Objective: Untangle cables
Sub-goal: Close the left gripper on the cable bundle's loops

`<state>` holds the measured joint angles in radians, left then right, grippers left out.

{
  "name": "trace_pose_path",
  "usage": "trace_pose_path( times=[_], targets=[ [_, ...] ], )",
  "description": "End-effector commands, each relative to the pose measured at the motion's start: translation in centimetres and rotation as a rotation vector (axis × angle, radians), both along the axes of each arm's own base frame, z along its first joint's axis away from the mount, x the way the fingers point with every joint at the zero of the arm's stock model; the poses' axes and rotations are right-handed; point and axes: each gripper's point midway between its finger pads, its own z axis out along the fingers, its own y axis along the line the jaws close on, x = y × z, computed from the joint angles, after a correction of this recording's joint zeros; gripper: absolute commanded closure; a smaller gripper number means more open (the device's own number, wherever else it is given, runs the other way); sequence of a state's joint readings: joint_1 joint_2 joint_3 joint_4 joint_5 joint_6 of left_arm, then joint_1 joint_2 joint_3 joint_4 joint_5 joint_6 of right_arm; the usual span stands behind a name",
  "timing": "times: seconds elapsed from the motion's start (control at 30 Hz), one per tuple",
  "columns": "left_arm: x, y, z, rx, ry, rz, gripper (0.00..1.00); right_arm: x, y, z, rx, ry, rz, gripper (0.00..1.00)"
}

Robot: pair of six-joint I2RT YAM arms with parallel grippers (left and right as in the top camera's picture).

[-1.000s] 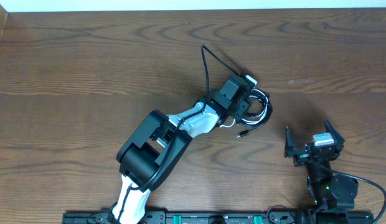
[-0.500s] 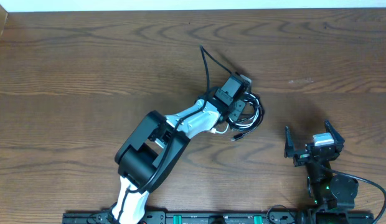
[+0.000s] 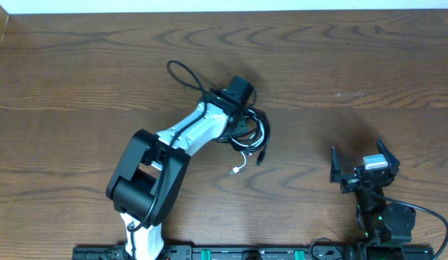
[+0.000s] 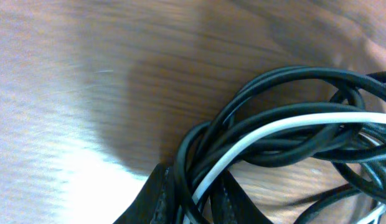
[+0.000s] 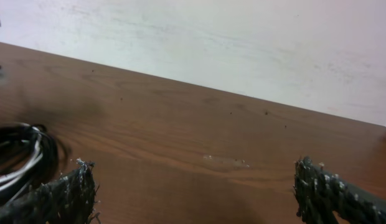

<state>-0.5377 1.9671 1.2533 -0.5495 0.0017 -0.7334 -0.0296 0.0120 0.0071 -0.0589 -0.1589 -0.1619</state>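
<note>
A tangled bundle of cables [image 3: 251, 133] lies on the wooden table [image 3: 79, 79], black loops with a white cord [image 3: 242, 162] trailing toward the front. One black cable end [image 3: 182, 72] sticks out to the front right. My left gripper [image 3: 240, 108] is shut on the bundle; in the left wrist view its fingers [image 4: 196, 199] pinch black strands and the white cord [image 4: 286, 124]. My right gripper [image 3: 363, 162] is open and empty at the front right, well apart from the bundle. The right wrist view shows its spread fingers [image 5: 193, 186] and the bundle [image 5: 18, 155] at far left.
A pale wall [image 5: 211, 43] runs behind the table's far edge. The arm bases sit along the front rail [image 3: 246, 253].
My left gripper has dragged the cable bundle to the left across the table. The white cord end now trails out in front. The right arm has not moved.
</note>
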Motion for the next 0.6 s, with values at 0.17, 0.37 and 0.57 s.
trace_pose_path(
  times=[0.17, 0.37, 0.57],
  targets=[
    [-0.8, 0.8, 0.0, -0.011, 0.037, 0.086, 0.13, 0.0, -0.1, -0.1, 0.000, 0.002, -0.007, 0.01],
    [-0.1, 0.9, 2.1, 0.017, -0.028, -0.153, 0.02, 0.0, -0.1, -0.1, 0.000, 0.002, -0.007, 0.01],
    [0.9, 0.4, 9.2, 0.026, -0.231, -0.420, 0.01, 0.0, -0.1, -0.1, 0.000, 0.002, -0.007, 0.01]
  ],
)
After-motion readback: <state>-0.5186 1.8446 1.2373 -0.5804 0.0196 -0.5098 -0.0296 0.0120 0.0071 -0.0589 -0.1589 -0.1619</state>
